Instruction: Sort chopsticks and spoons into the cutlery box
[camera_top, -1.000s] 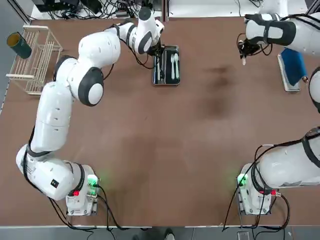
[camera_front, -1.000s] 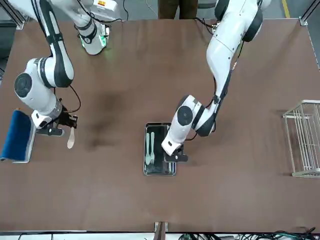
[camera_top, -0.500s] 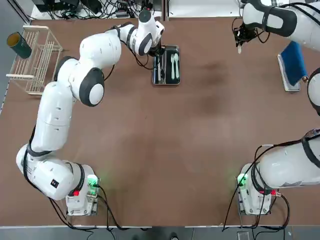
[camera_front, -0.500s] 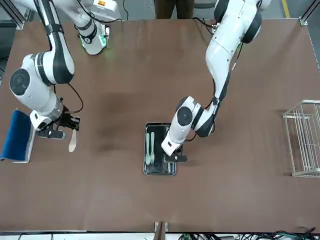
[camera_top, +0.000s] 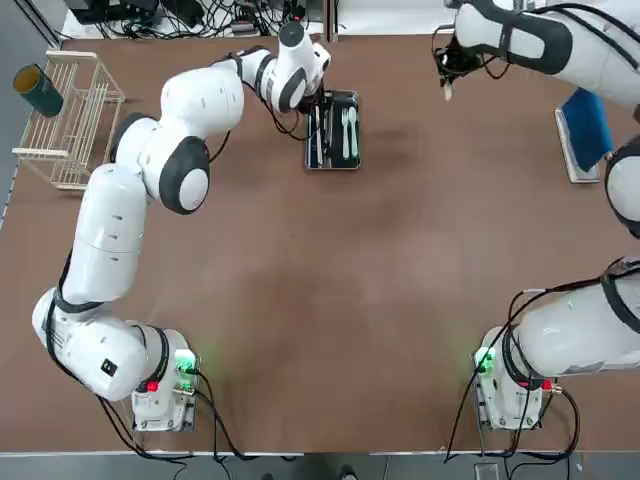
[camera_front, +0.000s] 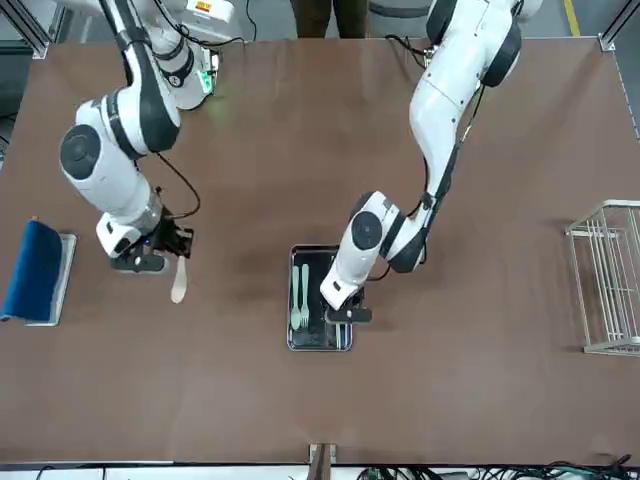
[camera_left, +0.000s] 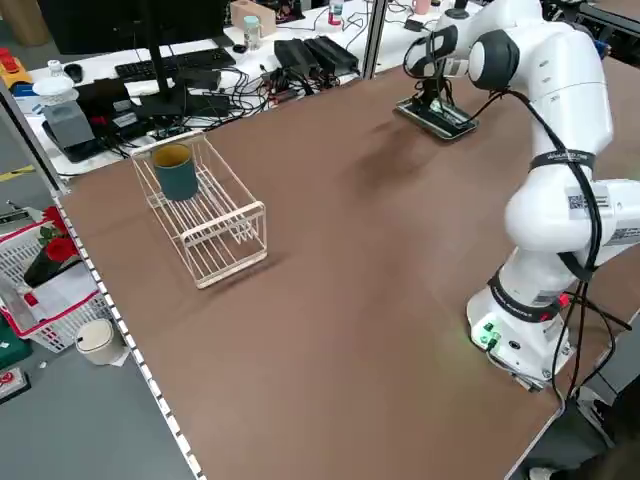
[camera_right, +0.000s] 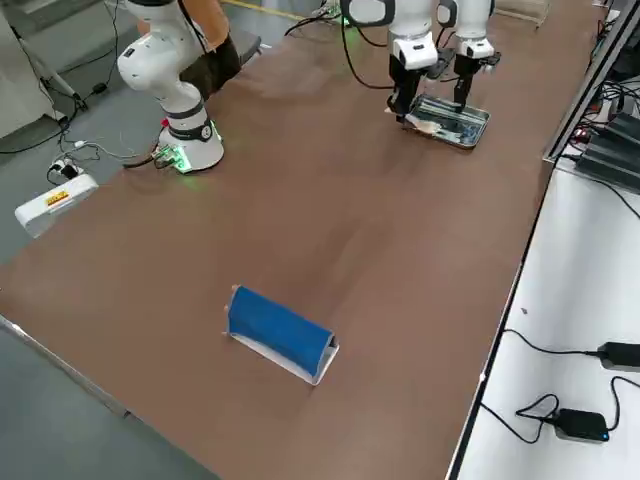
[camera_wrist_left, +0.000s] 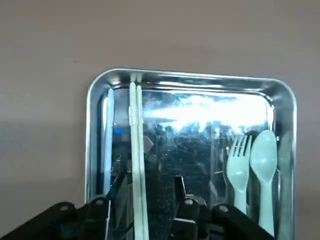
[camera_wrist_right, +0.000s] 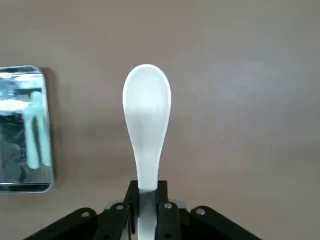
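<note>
The right tool (camera_front: 170, 258) pinches a spoon (camera_wrist_right: 146, 117) by its handle, bowl outward for laying into the cutlery box (camera_top: 350, 163), where the left tool (camera_wrist_left: 145, 210) is open around the chopsticks (camera_wrist_left: 135, 150) lying lengthwise in their compartment

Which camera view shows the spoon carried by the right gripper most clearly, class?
The right wrist view: the spoon fills the centre, its handle clamped in the right gripper, with the cutlery box off to one side. The front view shows it small, hanging below the gripper; the top and right side views show only a pale sliver.
</note>
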